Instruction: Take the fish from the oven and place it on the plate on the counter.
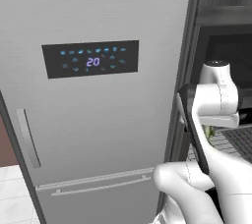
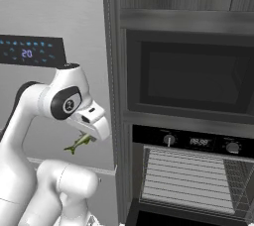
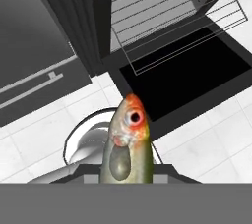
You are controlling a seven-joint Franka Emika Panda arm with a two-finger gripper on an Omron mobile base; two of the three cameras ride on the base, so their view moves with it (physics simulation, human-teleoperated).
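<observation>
Ok, my gripper clamped on small olive-green fish, seemingly outside black built-in oven w/ silver wire racks, door open.

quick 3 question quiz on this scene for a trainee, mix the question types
1. True or false: the fish lies on the oven rack.
2. What is the gripper shut on?
3. The fridge display reads: A) 20 B) 45 C) 08

Key:
1. False; it hangs from the gripper, outside the oven.
2. The fish.
3. A
</observation>
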